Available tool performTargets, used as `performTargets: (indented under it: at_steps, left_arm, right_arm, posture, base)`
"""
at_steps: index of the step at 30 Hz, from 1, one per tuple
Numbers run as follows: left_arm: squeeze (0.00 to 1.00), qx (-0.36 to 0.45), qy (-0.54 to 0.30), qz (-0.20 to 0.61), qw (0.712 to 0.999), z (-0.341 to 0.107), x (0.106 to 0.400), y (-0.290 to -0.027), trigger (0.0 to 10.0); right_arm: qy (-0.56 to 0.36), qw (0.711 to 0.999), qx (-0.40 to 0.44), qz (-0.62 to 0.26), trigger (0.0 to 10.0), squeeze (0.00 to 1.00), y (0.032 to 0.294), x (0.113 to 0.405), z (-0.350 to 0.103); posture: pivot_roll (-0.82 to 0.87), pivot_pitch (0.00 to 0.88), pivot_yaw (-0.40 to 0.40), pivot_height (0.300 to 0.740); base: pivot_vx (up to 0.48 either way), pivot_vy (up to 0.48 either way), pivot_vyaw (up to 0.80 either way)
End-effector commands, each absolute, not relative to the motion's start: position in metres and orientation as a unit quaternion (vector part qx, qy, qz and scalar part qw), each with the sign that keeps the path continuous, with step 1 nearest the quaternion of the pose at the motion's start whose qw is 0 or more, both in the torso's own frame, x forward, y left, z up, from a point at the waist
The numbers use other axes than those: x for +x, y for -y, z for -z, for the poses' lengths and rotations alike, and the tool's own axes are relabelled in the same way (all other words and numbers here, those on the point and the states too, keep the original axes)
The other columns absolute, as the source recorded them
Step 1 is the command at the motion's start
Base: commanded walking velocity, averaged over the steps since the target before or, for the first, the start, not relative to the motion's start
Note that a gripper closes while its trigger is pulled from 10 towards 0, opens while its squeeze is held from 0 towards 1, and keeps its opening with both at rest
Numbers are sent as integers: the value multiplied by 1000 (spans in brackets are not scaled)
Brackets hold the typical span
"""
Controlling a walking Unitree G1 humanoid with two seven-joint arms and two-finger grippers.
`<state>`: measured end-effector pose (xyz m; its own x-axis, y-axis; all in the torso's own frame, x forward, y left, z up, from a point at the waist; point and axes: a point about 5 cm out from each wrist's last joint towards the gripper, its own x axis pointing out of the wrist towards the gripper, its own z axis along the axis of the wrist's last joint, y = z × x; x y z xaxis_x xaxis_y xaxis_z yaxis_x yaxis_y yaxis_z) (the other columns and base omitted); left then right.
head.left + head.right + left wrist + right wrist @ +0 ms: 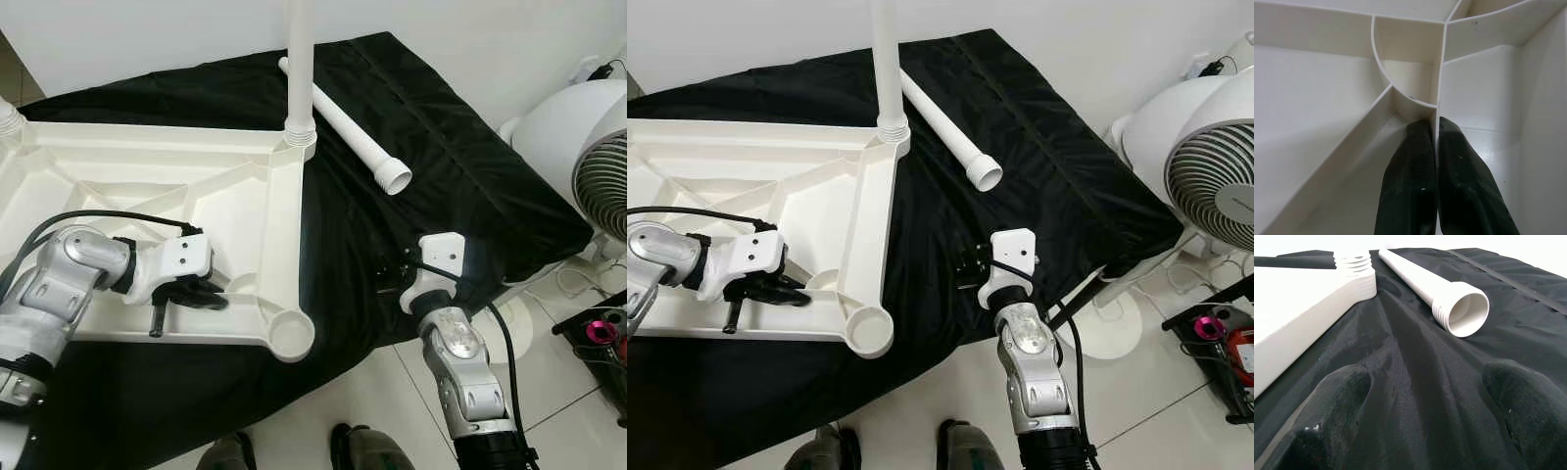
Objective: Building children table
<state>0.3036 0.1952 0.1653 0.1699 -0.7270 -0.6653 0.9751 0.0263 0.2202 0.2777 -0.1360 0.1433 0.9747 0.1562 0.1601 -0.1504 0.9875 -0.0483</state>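
Note:
The white table top (147, 176) lies upside down on a black cloth (441, 166). One white leg (299, 69) stands screwed into its far right corner. A second leg (348, 137) lies loose on the cloth, its threaded open end (1462, 308) facing my right gripper (1425, 382). That gripper is open and hovers low over the cloth, a short way from the leg, at the cloth's near edge (392, 276). My left gripper (208, 292) is shut on a thin rib (1436, 73) of the table top's underside. The near right corner socket (291, 336) holds no leg.
A white fan (588, 147) stands on the tiled floor to the right, and a pink appliance (612, 328) lies near it. Two shoes (362, 450) show at the bottom edge. A white wall runs behind the cloth.

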Motion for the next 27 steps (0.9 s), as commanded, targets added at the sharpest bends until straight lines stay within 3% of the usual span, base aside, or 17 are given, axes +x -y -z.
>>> performTargets:
  at_steps: [1,2,3,7,11,12,14,15,18,19,20,27]
  left_arm:
    - [0,312,-149,521,780,-163,313,-196,0]
    - [0,298,-130,496,805,-164,317,-189,0]
    - [0,298,-130,496,805,-164,317,-189,0]
    - [0,280,-102,418,858,-166,326,-187,0]
    - [0,278,-102,388,873,-166,328,-190,0]
    - [0,273,-103,374,880,-165,328,-191,471]
    - [0,274,-104,360,886,-164,328,-192,118]
    - [0,274,-102,357,887,-163,327,-192,2706]
    - [0,275,-102,356,887,-163,326,-192,3490]
    - [0,273,-104,365,884,-162,324,-191,6275]
    - [1000,263,-108,373,883,-162,322,-191,10000]
    - [1000,257,-107,424,862,-167,312,-189,10000]
  right_arm:
    - [76,994,-19,-76,10000,0,135,276,-141]
    - [76,994,-19,-75,10000,0,135,276,-141]
    - [76,994,-19,-75,10000,0,135,276,-141]
    - [77,994,-20,-68,10000,0,137,275,-142]
    - [77,995,-19,-65,10000,0,138,275,-142]
    - [77,995,-19,-65,10000,0,138,275,-142]
    - [77,995,-19,-64,10000,0,137,275,-141]
    - [76,995,-19,-65,10000,0,136,275,-141]
    - [76,995,-18,-66,10000,0,136,275,-141]
    - [76,995,-18,-67,10000,0,135,276,-141]
    - [76,995,-18,-67,10000,0,135,276,-141]
    - [77,994,-20,-69,10000,0,135,276,-142]
  posture:
    - [-98,176,29,740]
    - [-105,175,29,740]
    - [-105,175,29,740]
    - [-114,176,28,740]
    - [-114,175,28,740]
    - [-114,176,26,740]
    - [-111,176,26,740]
    - [-108,177,25,740]
    - [-108,177,25,740]
    - [-106,178,24,740]
    - [-105,179,25,740]
    - [-101,179,23,740]
  base:
    - [0,0,0]
    - [0,0,0]
    - [0,0,0]
    - [0,0,0]
    - [0,0,0]
    - [0,0,0]
    - [0,0,0]
    - [0,0,0]
    - [0,0,0]
    - [0,0,0]
    - [0,0,0]
    - [0,0,0]
